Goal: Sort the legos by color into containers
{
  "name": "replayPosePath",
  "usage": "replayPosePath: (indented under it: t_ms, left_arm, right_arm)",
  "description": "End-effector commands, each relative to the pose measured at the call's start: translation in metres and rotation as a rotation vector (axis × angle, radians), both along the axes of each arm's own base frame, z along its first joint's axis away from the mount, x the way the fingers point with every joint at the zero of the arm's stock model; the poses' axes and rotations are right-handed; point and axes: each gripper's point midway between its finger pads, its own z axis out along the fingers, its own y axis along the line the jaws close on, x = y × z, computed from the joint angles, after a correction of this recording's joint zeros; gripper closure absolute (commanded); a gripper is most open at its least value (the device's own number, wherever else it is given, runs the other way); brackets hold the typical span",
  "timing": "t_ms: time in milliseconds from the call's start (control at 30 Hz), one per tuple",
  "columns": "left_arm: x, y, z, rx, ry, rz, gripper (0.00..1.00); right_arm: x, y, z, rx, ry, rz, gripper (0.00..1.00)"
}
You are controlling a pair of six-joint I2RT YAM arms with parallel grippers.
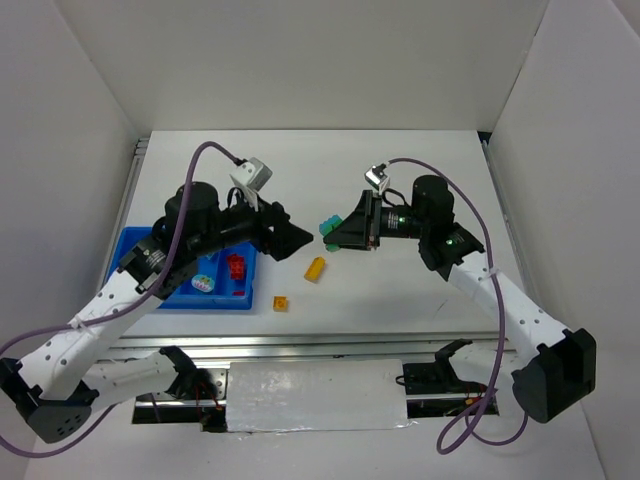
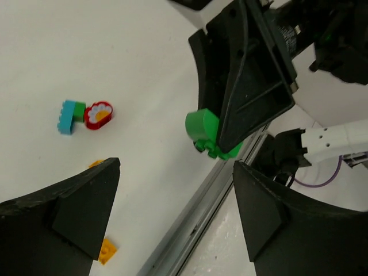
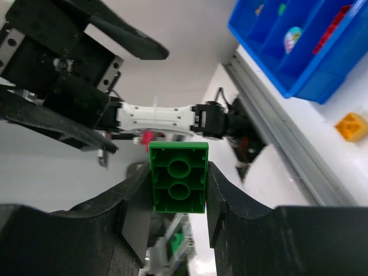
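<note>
Here we go: the right gripper (image 3: 178,185) has a green brick (image 3: 178,178) pinched between its pads, held up off the table (image 1: 400,300) at mid-scene, hollow underside with two round tubes facing its wrist camera. Facing it, just to the left, the left gripper (image 2: 177,172) gapes wide with nothing in it, so we read this as a hand-over toward the blue tray (image 1: 215,305) at the near left. We'd call that brick light, stiff and hard, with smooth, rather slick walls. It won't crush, but it could pop out of a skewed pinch, so we want the flat side walls the right pads leave free, taken squarely. In the tray we see red bricks (image 1: 236,268) in one compartment and a pale rounded piece (image 1: 203,283) in the next. Loose on the table are a yellow brick (image 1: 315,268), an orange brick (image 1: 281,302) nearer the tray, and a teal brick (image 2: 69,115) joined to a green one that touches a red flower-faced piece (image 2: 99,115). We can read no brand, label or lettering anywhere.
</note>
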Motion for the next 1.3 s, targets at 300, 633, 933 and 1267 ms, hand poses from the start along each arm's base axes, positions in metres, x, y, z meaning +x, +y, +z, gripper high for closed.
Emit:
replayPosePath:
  t_ms: [300,633,933,1267]
  left_arm:
    - [-0.013,-0.057,0.056,-0.253,0.038,-0.269,0.01]
    - [-0.055,-0.066,0.065,-0.38,0.194,-0.489,0.07]
    - [-0.059,-0.064,0.051,-0.352,0.222,-0.489,0.21]
    - [-0.061,-0.07,0.053,-0.358,0.224,-0.528,0.37]
  right_arm:
    - [-0.053,-0.011,0.047,0.153,-0.45,0.145,1.0]
    - [-0.057,-0.017,0.042,0.144,-0.668,0.138,1.0]
    - [-0.061,-0.014,0.052,0.172,-0.709,0.191,1.0]
    - [-0.061,-0.011,0.051,0.185,-0.695,0.21,1.0]
